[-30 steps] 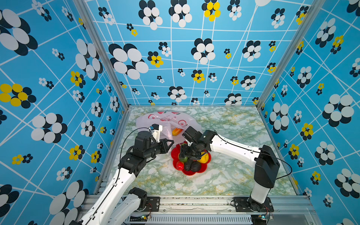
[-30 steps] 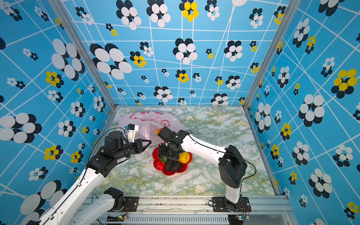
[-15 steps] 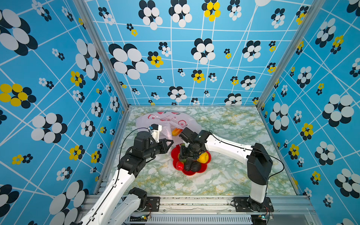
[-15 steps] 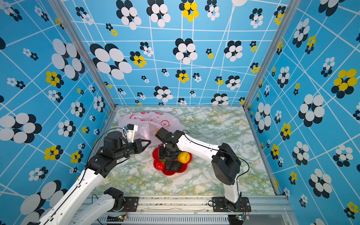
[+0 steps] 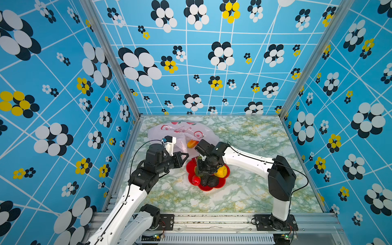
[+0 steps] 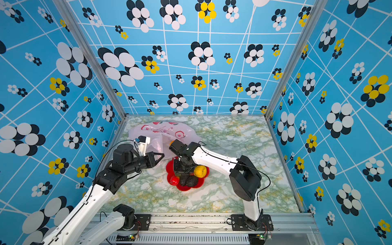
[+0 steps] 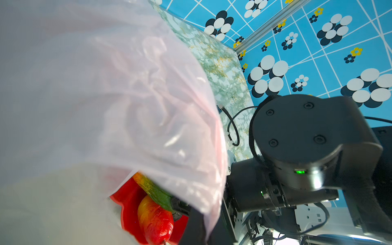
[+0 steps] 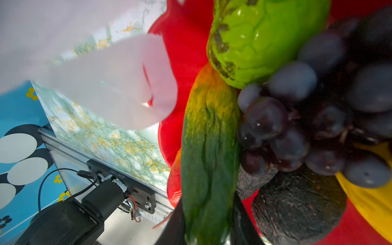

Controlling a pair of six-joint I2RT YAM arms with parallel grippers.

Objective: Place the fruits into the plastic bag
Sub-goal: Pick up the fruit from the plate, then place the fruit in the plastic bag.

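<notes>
The plastic bag [image 5: 180, 130] is thin, crinkled, translucent pale-pink film printed with red fruit pictures. It lies slumped at the far left of the glossy green-and-white marbled surface [image 5: 244, 135]. An orange fruit [image 5: 192, 143] shows inside it, by the mouth on its right side. The left tool [image 5: 186, 157] is closed. The bag's near edge runs up to its tip, and in the left wrist view the film hangs like a curtain over the dark fingers [image 7: 194, 224], so it looks pinched there with the mouth lifted.

Just on the near side of the bag sits the red plate [image 5: 212, 188], hard shiny plastic scalloped like a flower, with a flap of the bag overlapping its far-left rim. The other fruits are heaped on it:
- a long fruit [image 8: 209, 148] with wrinkled skin, shading from orange to deep green;
- a knobbly bright green fruit [image 8: 261, 36];
- a grape bunch [image 8: 307, 127] of dusky purple round berries;
- two dark, pebbled avocados [image 8: 297, 212] on the near side;
- a smooth yellow fruit [image 5: 220, 171] at the right;
- a small glossy red fruit [image 5: 196, 179] at the near left.

The right tool [image 8: 209, 230] comes down into the plate from above. Its jaws stand partly apart with the long fruit between them, one black finger against each side. I cannot tell whether the fruit is lifted.

In both top views the right arm [image 5: 244, 159] and its wrist hide the far half of the plate. Blue flower-print walls [image 5: 212, 63] close in the surface on the left, right and far sides.
</notes>
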